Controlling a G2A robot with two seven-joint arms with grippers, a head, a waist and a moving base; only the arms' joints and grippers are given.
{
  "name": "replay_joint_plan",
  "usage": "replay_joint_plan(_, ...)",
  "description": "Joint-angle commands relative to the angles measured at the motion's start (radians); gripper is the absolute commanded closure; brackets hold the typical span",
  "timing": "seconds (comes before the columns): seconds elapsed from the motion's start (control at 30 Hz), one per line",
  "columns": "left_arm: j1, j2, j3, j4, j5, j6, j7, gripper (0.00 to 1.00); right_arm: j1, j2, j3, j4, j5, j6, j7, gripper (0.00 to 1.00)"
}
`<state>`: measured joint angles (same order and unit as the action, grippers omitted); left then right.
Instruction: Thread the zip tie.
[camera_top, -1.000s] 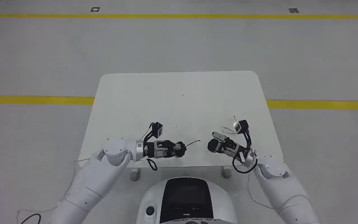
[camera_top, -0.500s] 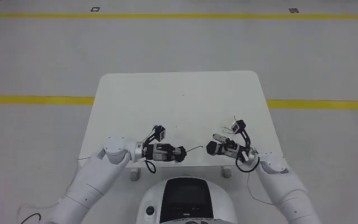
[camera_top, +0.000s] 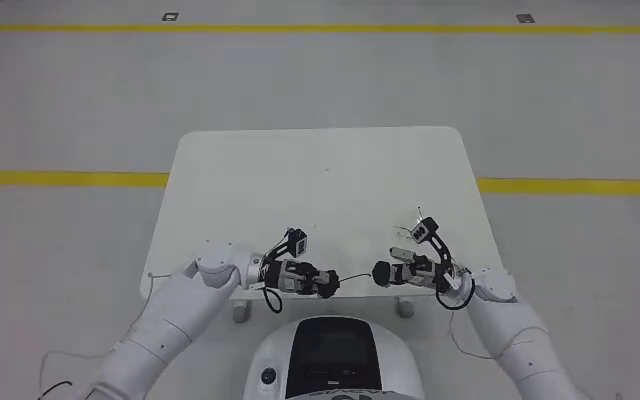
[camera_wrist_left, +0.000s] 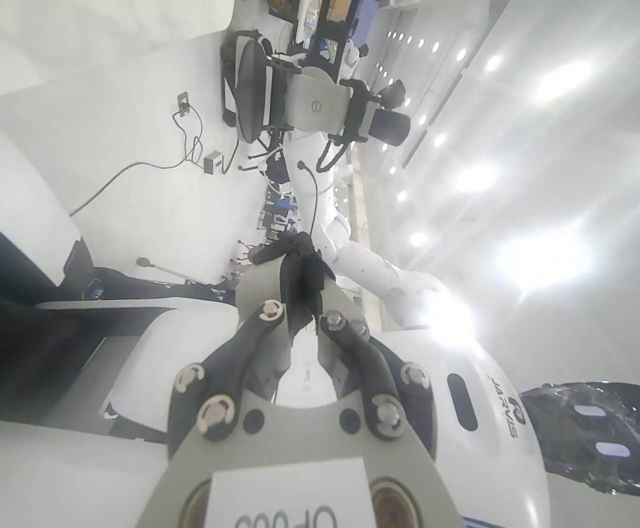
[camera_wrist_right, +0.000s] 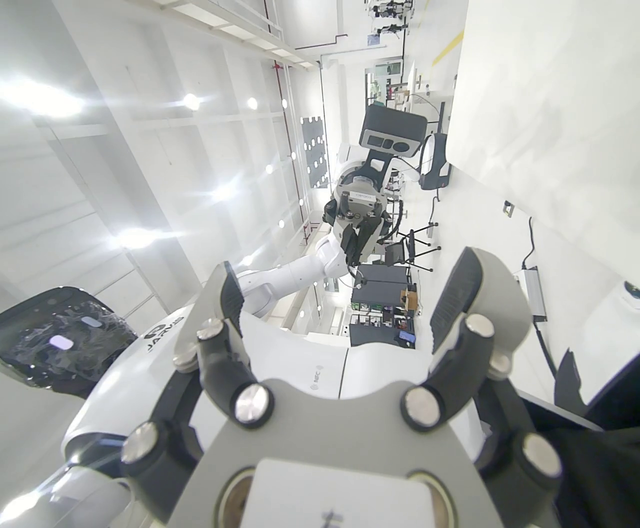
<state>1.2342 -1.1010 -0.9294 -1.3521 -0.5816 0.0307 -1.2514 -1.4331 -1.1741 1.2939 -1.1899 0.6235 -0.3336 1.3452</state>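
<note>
A thin black zip tie sticks out of my left gripper, which is shut on it above the table's front edge. In the left wrist view the tie is pinched between the two fingers of the left gripper. My right gripper faces it from the right, a short gap from the tie's free end. It stands open with nothing between its pads. Straight ahead in the right wrist view hangs the left gripper, the tie's tail curling out of it.
The white table spreads out behind both grippers, with its front edge right under them. A yellow floor line runs past the table on both sides.
Both grippers have moved nearer the table's front edge and closer together. The tie's free end now nearly reaches the right gripper.
</note>
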Motion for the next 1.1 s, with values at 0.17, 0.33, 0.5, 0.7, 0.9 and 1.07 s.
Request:
replay_joint_plan(0.17,-0.016,0.000,0.021,0.021,-0.039,-0.003,-0.032,1.00,0.021,0.002,-0.054,0.010,0.005,0.062,0.045,0.00)
replay_joint_plan(0.33,-0.026,0.002,0.031,0.018,0.005,-0.016,-0.033,1.00,0.023,0.003,-0.057,0.010,0.004,0.064,0.045,0.00)
replay_joint_plan(0.5,-0.026,0.002,0.031,0.018,0.005,-0.016,-0.033,1.00,0.018,0.002,-0.062,-0.004,0.001,0.067,0.025,0.00)
replay_joint_plan(0.7,-0.026,0.002,0.031,0.018,0.005,-0.016,-0.033,1.00,0.041,0.012,-0.053,0.032,0.049,0.083,0.045,0.00)
replay_joint_plan(0.9,-0.026,0.002,0.031,0.018,0.005,-0.016,-0.033,1.00,0.065,0.042,-0.110,0.028,0.056,0.080,0.045,0.00)
replay_joint_plan(1.07,-0.026,0.002,0.031,0.018,0.005,-0.016,-0.033,1.00,0.094,0.074,-0.180,0.055,0.091,0.059,0.045,0.28)
